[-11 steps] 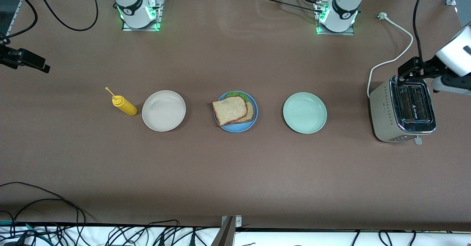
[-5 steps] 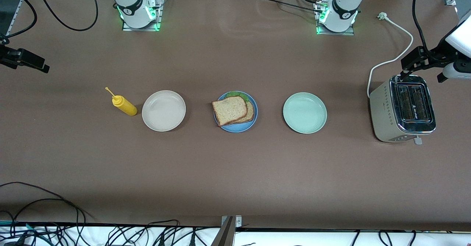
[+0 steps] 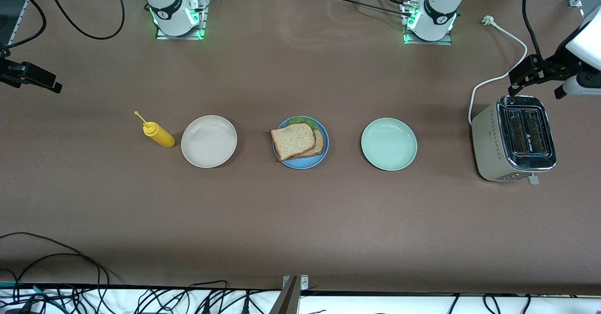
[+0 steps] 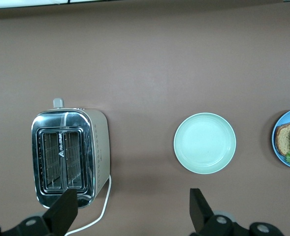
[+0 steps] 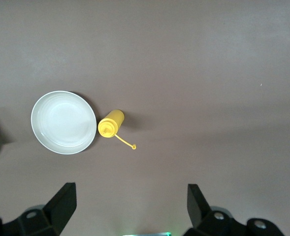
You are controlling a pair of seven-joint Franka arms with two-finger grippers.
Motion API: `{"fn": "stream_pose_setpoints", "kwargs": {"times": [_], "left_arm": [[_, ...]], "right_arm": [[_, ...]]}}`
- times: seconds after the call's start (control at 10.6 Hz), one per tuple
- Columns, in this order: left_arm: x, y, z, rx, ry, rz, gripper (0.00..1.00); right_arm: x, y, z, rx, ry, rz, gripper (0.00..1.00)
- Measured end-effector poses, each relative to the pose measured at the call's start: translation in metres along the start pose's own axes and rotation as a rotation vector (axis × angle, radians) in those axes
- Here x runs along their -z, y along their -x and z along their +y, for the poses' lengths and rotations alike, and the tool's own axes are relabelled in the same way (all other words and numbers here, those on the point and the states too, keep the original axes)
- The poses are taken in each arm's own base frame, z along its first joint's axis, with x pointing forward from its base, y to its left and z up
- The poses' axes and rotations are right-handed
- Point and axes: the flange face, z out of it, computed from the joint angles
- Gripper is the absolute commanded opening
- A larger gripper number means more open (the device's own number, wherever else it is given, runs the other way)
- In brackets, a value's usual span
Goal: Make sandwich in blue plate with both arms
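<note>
Since a second ago the left hand (image 3: 519,77) has risen a little higher and drawn back toward the left arm's end of the counter (image 3: 300,220); it now hangs over the counter just beside the toaster, fingers (image 4: 200,209) wide apart and empty. The right hand (image 5: 130,206) has barely shifted, waiting high over the right arm's end, fingers spread, holding nothing. Nothing on the counter has moved. The sandwich (image 3: 296,140), two bread slices over lettuce, lies on the blue plate (image 3: 303,164), between the beige plate (image 3: 209,141) and the mint-green plate (image 3: 389,144). A yellow squeeze bottle (image 3: 158,134) stands just beside the beige plate. The toaster's top bears a small mark, unreadable.
</note>
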Motion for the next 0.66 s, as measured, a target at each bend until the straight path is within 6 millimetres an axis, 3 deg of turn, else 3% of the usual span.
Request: {"fn": "stream_pose_setpoints", "kwargs": {"times": [0.19,0.66], "left_arm": [[0.0082,0.0106,-0.0013,0.004,0.000,0.000,1.00],[0.0085,0.0125,0.0007,0.001,-0.001,-0.006,1.00]], "right_arm": [[0.0000,0.0000,0.0001,0.000,0.000,0.000,1.00],[0.0000,0.0000,0.0005,-0.001,0.000,0.000,1.00]]}}
